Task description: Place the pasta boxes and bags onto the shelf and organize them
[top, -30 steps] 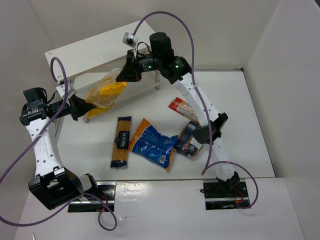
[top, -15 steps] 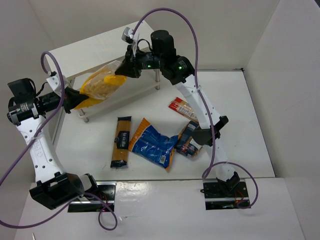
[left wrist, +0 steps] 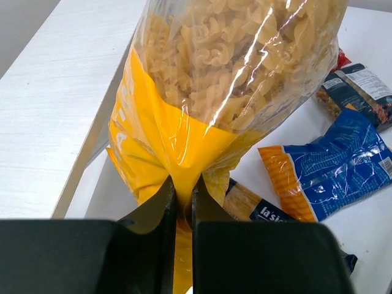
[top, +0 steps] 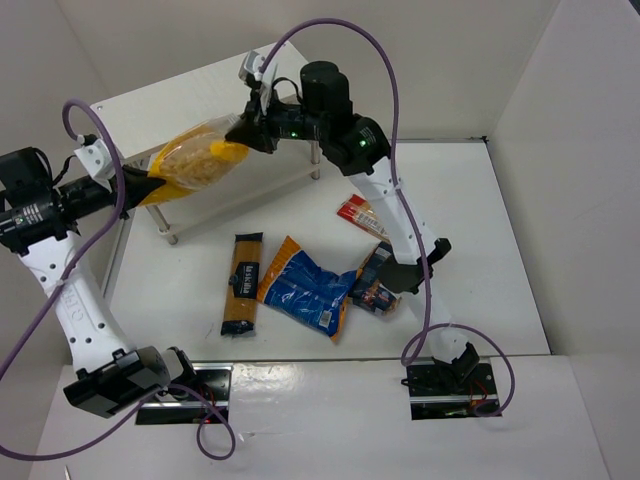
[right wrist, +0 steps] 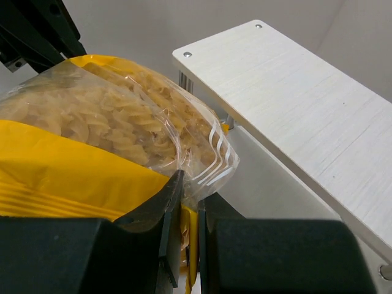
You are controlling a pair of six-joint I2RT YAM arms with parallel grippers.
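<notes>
The yellow-and-clear bag of short pasta (top: 195,160) hangs in the air in front of the white shelf (top: 150,103), level with its top board. My left gripper (top: 143,188) is shut on the bag's yellow end (left wrist: 184,153). My right gripper (top: 246,134) is shut on its clear end (right wrist: 205,165). On the table lie the orange-dark spaghetti packet (top: 241,283), the blue crinkly bag (top: 308,286), the dark blue box (top: 374,280) and the slim red-clear packet (top: 362,216).
The shelf's top board (right wrist: 306,104) runs close beside the bag in the right wrist view. White walls enclose the table on three sides. Purple cables loop above both arms.
Both arms have lifted the yellow pasta bag a little further up and left, to the height of the shelf's top board. The other packages have not moved.
</notes>
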